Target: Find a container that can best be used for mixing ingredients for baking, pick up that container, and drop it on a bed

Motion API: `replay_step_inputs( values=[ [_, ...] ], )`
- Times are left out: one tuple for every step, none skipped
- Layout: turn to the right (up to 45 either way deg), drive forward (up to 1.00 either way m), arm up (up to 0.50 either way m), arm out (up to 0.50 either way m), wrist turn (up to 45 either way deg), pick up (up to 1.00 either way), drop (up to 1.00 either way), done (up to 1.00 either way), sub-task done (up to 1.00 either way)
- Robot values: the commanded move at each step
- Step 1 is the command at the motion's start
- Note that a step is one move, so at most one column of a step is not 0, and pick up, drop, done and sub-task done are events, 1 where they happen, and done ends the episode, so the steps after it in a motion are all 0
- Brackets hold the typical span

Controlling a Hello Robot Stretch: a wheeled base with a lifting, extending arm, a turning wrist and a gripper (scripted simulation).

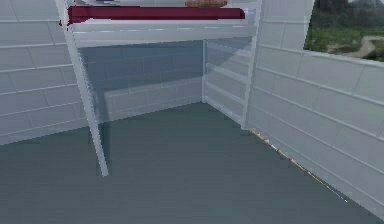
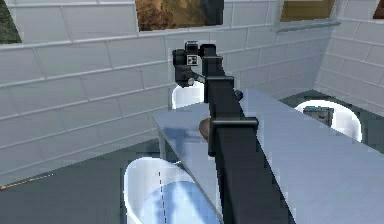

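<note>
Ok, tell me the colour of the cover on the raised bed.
Dark red. The cover shows best at the top of the forward view.

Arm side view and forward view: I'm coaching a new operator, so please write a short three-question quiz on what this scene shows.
1. True or false: in the forward view, the bed is red on top and raised high like a bunk.
2. In the arm side view, what do the white chairs stand around?
A) a sofa
B) a pale table
C) a bathtub
3. Fill in: a small dark brownish thing lies on the table, just left of the robot's dark ___.

Key: 1 true; 2 B; 3 arm.
</note>
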Motion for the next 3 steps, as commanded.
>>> replay_step_inputs(
  values=[
    [0.0, 0.00, 0.00, 0.00, -45.0, 0.00, 0.00, 0.00, 0.00],
    [0.0, 0.00, 0.00, 0.00, -45.0, 0.00, 0.00, 0.00, 0.00],
    [0.0, 0.00, 0.00, 0.00, -45.0, 0.00, 0.00, 0.00, 0.00]
  ],
)
